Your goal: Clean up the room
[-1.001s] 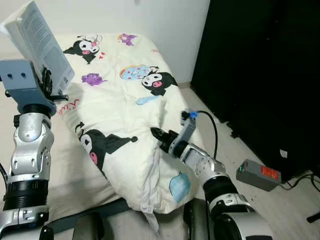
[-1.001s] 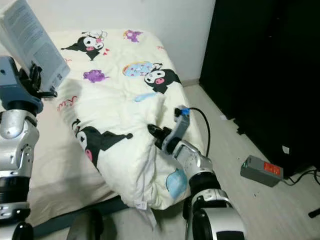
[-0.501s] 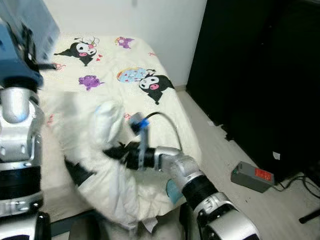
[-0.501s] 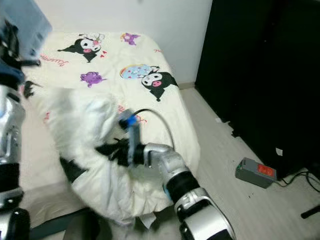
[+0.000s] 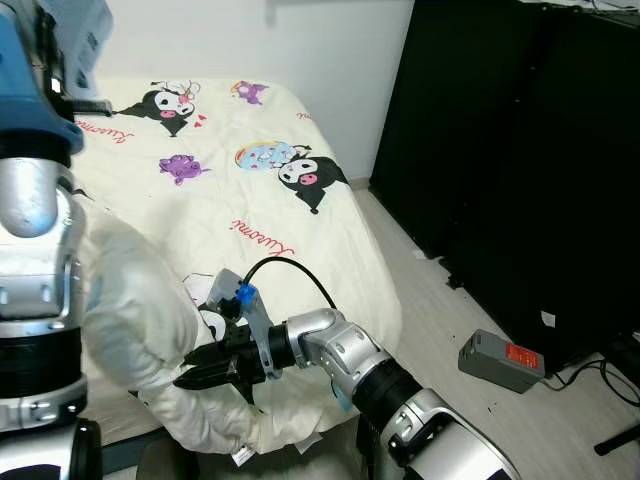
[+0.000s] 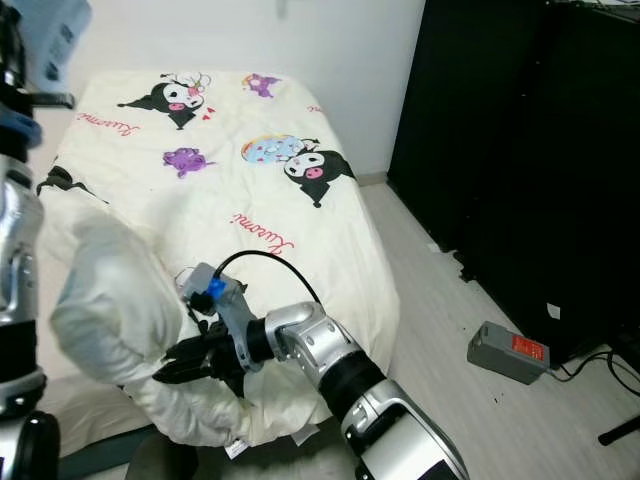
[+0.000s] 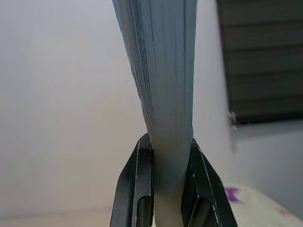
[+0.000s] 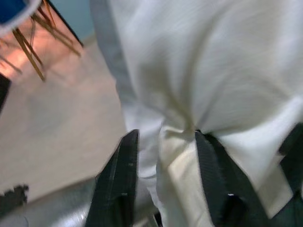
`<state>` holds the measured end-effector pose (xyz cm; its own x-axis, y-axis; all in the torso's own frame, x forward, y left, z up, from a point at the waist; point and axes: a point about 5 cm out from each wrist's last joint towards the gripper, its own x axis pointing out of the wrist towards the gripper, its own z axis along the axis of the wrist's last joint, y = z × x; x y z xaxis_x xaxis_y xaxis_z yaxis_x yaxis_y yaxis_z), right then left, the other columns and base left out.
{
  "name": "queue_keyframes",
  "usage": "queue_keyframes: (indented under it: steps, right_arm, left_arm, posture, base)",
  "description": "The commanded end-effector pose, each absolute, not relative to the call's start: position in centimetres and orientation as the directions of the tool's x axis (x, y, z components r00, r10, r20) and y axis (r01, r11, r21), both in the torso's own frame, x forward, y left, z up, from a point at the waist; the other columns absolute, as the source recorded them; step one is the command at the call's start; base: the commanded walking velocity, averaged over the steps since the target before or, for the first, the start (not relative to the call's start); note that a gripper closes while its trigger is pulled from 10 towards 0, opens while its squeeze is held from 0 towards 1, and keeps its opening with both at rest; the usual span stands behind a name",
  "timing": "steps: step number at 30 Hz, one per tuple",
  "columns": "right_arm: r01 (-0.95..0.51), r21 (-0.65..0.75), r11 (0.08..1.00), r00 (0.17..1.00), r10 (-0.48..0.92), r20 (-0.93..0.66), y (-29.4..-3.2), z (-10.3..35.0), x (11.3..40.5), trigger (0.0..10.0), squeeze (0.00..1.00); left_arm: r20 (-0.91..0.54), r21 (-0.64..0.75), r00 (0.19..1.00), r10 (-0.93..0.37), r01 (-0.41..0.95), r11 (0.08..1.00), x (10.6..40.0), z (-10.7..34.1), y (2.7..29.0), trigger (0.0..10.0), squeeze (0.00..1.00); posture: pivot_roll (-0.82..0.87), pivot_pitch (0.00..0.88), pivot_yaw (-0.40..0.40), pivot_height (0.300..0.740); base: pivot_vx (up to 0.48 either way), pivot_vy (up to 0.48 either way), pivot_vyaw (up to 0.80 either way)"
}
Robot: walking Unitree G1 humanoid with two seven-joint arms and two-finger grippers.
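A white quilt (image 5: 140, 310) printed with black cartoon figures lies bunched in a thick fold at the bed's near left. My right gripper (image 5: 195, 378) reaches across my front and is shut on a pinch of that quilt (image 8: 189, 85); cloth sits between its fingers (image 8: 120, 175). My left gripper (image 7: 168, 142) is raised high at the upper left, shut on the lower edge of a pale blue book (image 7: 161, 71), which stands upright above it. The book's corner (image 5: 88, 25) shows over the blue wrist.
The bed (image 5: 260, 190), with the same cartoon print, runs back to the white wall. A tall black wardrobe (image 5: 520, 150) stands on the right. On the pale floor between them lie a grey box with a red label (image 5: 497, 358) and black cables (image 5: 612, 372).
My right gripper has dragged the quilt from the bed's right edge across to the left, turning its folded-over part back. The left arm still holds the book up.
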<state>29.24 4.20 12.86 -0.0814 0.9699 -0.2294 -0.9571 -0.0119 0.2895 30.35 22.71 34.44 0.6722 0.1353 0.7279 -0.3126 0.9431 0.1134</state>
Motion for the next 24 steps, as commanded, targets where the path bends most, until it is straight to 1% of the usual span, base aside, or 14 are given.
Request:
queue_keyframes:
  steps: [1, 2, 4, 6, 8, 9, 11, 13, 14, 15, 16, 18, 19, 24]
  right_arm:
    - [-0.908, 0.41, -0.088, -0.138, 0.986, -0.095, 6.9, 11.6, 26.3, 10.0, 1.0]
    - [-0.907, 0.416, -0.065, -0.111, 0.99, -0.09, 5.8, 11.5, 26.7, 10.0, 1.0]
    - [-0.907, 0.416, -0.065, -0.111, 0.99, -0.09, 5.8, 11.5, 26.7, 10.0, 1.0]
    - [-0.904, 0.426, -0.047, -0.088, 0.993, -0.077, 4.2, 11.1, 26.9, 10.0, 1.0]
    - [-0.904, 0.426, -0.047, -0.088, 0.993, -0.077, 4.2, 11.1, 26.9, 10.0, 1.0]
    - [-0.899, 0.436, -0.043, -0.079, 0.995, -0.064, 3.4, 10.9, 26.8, 10.0, 1.0]
    - [-0.899, 0.436, -0.043, -0.079, 0.995, -0.064, 3.4, 10.9, 26.8, 10.0, 1.0]
    - [-0.897, 0.441, -0.033, -0.066, 0.996, -0.062, 2.4, 10.6, 26.6, 10.0, 1.0]
    - [-0.897, 0.442, 0.017, -0.017, 0.997, -0.072, 1.2, 10.3, 26.8, 10.0, 1.0]
    - [-0.897, 0.442, 0.017, -0.017, 0.997, -0.072, 1.2, 10.3, 26.8, 10.0, 1.0]
    - [-0.892, 0.445, 0.08, 0.047, 0.995, -0.084, -0.2, 10.0, 27.3, 10.0, 0.22]
    - [-0.887, 0.446, 0.121, 0.089, 0.992, -0.093, -1.0, 9.8, 27.6, 10.0, 0.22]
    - [-0.88, 0.453, 0.146, 0.12, 0.989, -0.086, -1.7, 9.9, 27.9, 10.0, 0.0]
    - [-0.872, 0.45, 0.194, 0.188, 0.98, -0.058, -3.1, 10.7, 28.6, 10.0, 0.0]
  left_arm:
    - [0.72, 0.136, 0.687, 0.104, -0.286, 0.948, 30.6, 34.1, 22.1, 0.0, 0.0]
    - [0.688, 0.217, 0.725, 0.03, -0.245, 0.945, 31.2, 33.1, 20.8, 0.0, 0.0]
    - [0.688, 0.217, 0.725, 0.03, -0.245, 0.945, 31.2, 33.1, 20.8, 0.0, 0.0]
    - [0.555, 0.411, 0.825, -0.109, -0.158, 0.898, 32.4, 30.3, 19.0, 0.0, 0.0]
    - [0.555, 0.411, 0.825, -0.109, -0.158, 0.898, 32.4, 30.3, 19.0, 0.0, 0.0]
    - [0.477, 0.5, 0.867, -0.145, -0.132, 0.856, 32.9, 28.8, 18.7, 0.0, 0.0]
    - [0.477, 0.5, 0.867, -0.145, -0.132, 0.856, 32.9, 28.8, 18.7, 0.0, 0.0]
    - [0.418, 0.573, 0.894, -0.164, -0.119, 0.811, 33.1, 27.7, 18.9, 0.0, 0.0]
    - [0.358, 0.627, 0.918, -0.17, -0.101, 0.773, 33.3, 26.8, 19.5, 0.0, 0.0]
    - [0.358, 0.627, 0.918, -0.17, -0.101, 0.773, 33.3, 26.8, 19.5, 0.0, 0.0]
    - [0.31, 0.668, 0.937, -0.162, -0.093, 0.738, 33.3, 26.1, 20.3, 0.0, 0.0]
    - [0.28, 0.69, 0.947, -0.154, -0.087, 0.719, 33.3, 25.7, 20.9, 0.0, 0.0]
    - [0.262, 0.702, 0.955, -0.137, -0.091, 0.706, 33.3, 25.4, 21.5, 0.0, 0.0]
    - [0.209, 0.734, 0.976, -0.059, -0.117, 0.669, 33.4, 24.1, 23.2, 0.0, 0.0]
  posture:
    - [0.02, 0.048, -0.086, 0.434]
    - [0.01, 0.049, -0.077, 0.434]
    - [0.01, 0.049, -0.077, 0.434]
    - [0.0, 0.047, -0.069, 0.434]
    - [0.0, 0.047, -0.069, 0.434]
    - [0.0, 0.051, -0.067, 0.434]
    - [0.0, 0.051, -0.067, 0.434]
    - [0.0, 0.051, -0.064, 0.434]
    - [0.0, 0.051, -0.061, 0.434]
    - [0.0, 0.051, -0.061, 0.434]
    - [-0.01, 0.052, -0.055, 0.434]
    - [-0.01, 0.052, -0.054, 0.434]
    - [-0.01, 0.054, -0.052, 0.434]
    - [-0.01, 0.055, -0.047, 0.434]
  base:
    - [0.0, 0.0, 0.0]
    - [0.0, 0.0, 0.0]
    - [0.0, 0.0, 0.0]
    - [0.0, 0.0, 0.0]
    - [0.0, 0.0, 0.0]
    - [0.0, 0.0, 0.0]
    - [0.0, 0.0, 0.0]
    - [0.0, 0.0, 0.0]
    - [0.0, 0.0, 0.0]
    - [0.0, 0.0, 0.0]
    - [0.0, 0.0, 0.0]
    - [0.0, 0.0, 0.0]
    - [0.0, 0.0, 0.0]
    - [0.0, 0.0, 0.0]
